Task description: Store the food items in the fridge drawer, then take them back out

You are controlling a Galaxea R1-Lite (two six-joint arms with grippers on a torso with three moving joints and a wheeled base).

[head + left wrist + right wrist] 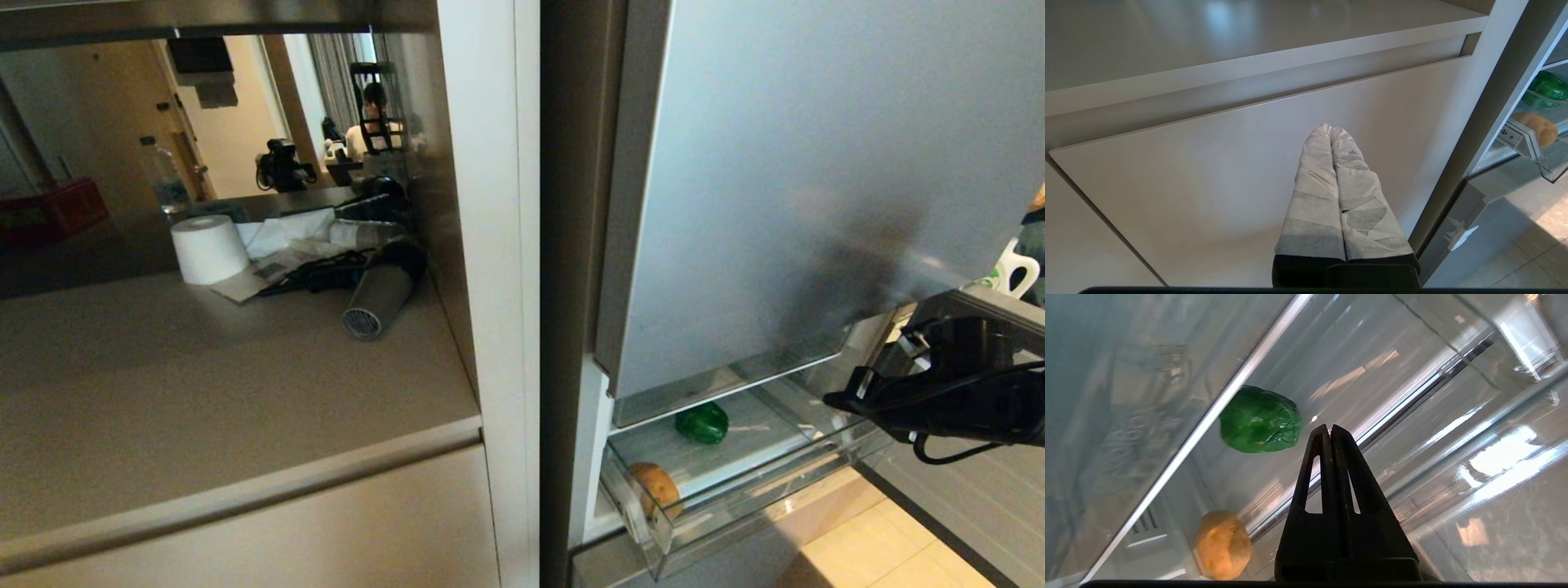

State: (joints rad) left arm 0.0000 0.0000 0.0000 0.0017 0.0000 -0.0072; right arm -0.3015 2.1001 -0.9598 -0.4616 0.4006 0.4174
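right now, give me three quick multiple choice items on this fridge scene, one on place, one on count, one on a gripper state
1. Where is the green bell pepper?
A. on the counter
B. inside the open fridge drawer
C. on the floor

2. How many food items lie in the drawer?
A. one
B. two
C. three

3. How are the right gripper's fingers?
A. wide open
B. shut on the pepper
C. shut, holding nothing

Answers:
1 B, the pepper rests on the drawer's clear floor, behind the potato.
2 B, only the pepper and the potato show there.
3 C, the right wrist view shows the fingertips pressed together, clear of both items.
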